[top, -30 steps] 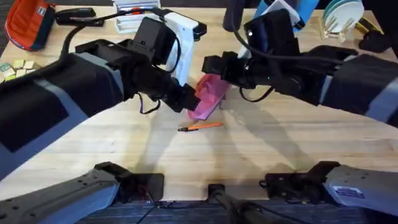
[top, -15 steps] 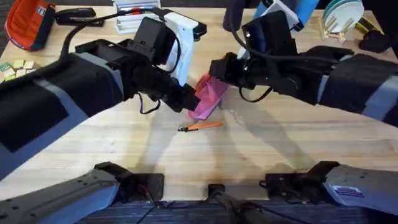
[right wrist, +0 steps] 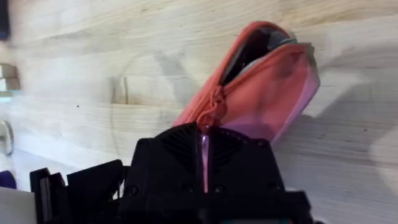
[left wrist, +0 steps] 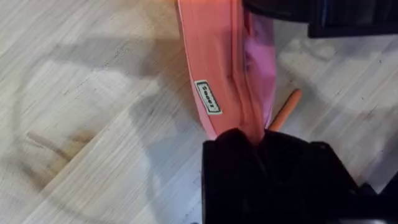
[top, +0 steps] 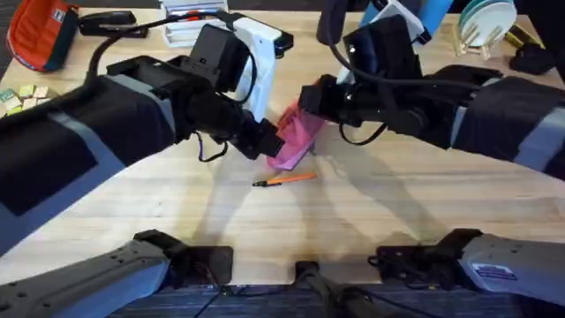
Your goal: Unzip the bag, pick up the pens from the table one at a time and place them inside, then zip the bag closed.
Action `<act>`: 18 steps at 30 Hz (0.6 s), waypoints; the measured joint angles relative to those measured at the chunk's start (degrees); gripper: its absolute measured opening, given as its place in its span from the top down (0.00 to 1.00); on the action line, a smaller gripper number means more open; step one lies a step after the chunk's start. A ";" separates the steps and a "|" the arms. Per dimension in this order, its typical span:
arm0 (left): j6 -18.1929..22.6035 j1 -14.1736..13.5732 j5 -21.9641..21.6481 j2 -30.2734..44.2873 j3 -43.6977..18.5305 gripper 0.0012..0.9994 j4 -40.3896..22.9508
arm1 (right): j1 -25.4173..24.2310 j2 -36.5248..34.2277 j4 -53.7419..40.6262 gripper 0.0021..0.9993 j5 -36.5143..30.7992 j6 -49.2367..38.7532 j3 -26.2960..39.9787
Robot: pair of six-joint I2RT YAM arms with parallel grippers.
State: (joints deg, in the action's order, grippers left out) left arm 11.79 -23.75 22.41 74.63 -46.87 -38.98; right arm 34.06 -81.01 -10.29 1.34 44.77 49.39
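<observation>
**Pouch held between both grippers**

Above the pale plank wooden surface, the salmon-pink fabric pouch is held stretched between the arms. The left gripper is pinching its near end; the right gripper is clamping its zipper end. A thin orange pen is lying just beside the pouch.

Both arms: matte black housings with grey bands on the wide upper links. Left arm carries a boxy black wrist module with thin black cable looping beside it. Right arm same build, black cable arcing over the wrist. Bases grey-and-black; right base bears a small printed label.
</observation>
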 joint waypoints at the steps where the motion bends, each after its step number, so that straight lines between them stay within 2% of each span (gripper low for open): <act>1: 0.00 0.00 0.00 0.00 0.00 0.96 0.00 | 0.00 0.02 -0.01 0.97 0.15 -0.02 0.00; 12: 0.00 0.00 0.03 0.00 0.00 0.96 -0.02 | 0.00 4.41 -0.68 0.97 3.47 -3.26 0.00; 18: 0.00 0.00 0.04 0.00 0.00 0.96 -0.02 | 0.00 4.66 -1.98 0.97 8.04 -4.27 0.00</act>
State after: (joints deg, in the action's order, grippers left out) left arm 11.79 -23.75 22.46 74.63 -46.87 -39.00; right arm 34.06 -76.36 -12.27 9.38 40.50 49.39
